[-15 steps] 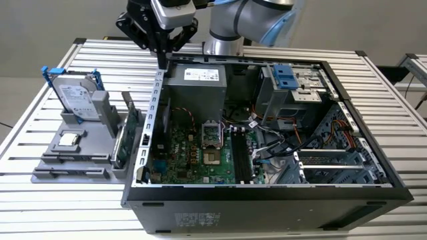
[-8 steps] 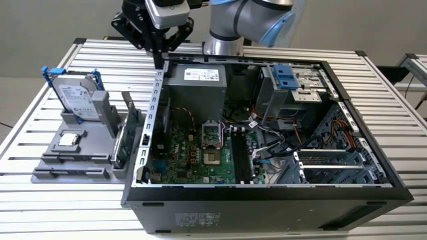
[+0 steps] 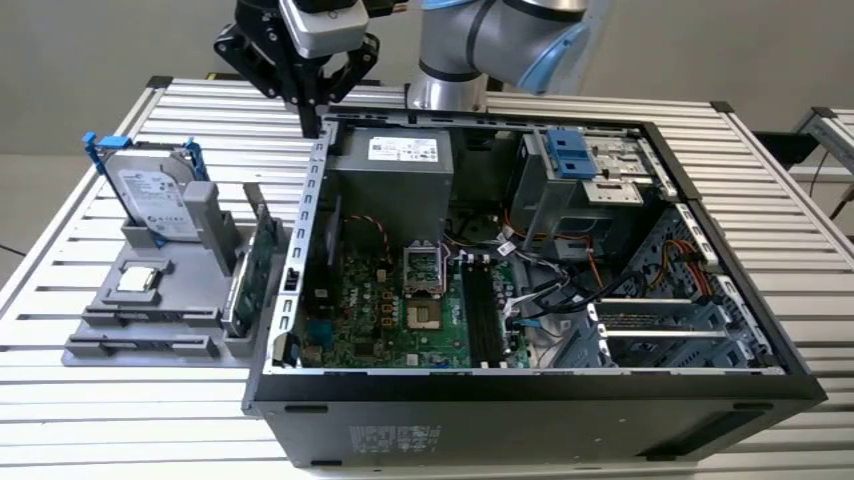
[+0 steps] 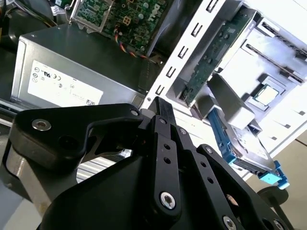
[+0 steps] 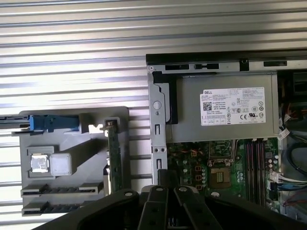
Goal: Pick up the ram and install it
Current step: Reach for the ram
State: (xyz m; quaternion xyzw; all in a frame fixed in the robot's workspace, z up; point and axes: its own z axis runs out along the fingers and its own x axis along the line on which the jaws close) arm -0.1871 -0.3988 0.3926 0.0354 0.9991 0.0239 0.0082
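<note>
the gripper (image 3: pixel 312 124) hangs over the rear edge of the case (image 3: pixel 534 388), beside the psu (image 3: pixel 394 175). its fingers are pressed together with no gap, and nothing shows between them. in both wrist views its black links cover the scene nearest the camera, so what lies straight under the fingertips is hidden.

the ram (image 5: pixel 62 190) is hard to make out. it looks to be the dark narrow strip lying edge-on in a slot of the grey holder (image 3: pixel 174 295), well apart from the gripper. a second dark strip lies in the slot beside it, and i cannot tell which is a stick and which a bare slot. whether the slots on the motherboard (image 3: pixel 387 310) hold anything is also unclear.

the holder sits on the slatted table (image 3: pixel 80 420), a small gap away from the case on the exterior view's left. a hard drive (image 3: pixel 150 195) in a blue frame leans in it, a green card (image 3: pixel 254 265) stands on edge, and a chip (image 3: pixel 140 280) lies flat.

the psu and the hard drive each bear a white printed label.
</note>
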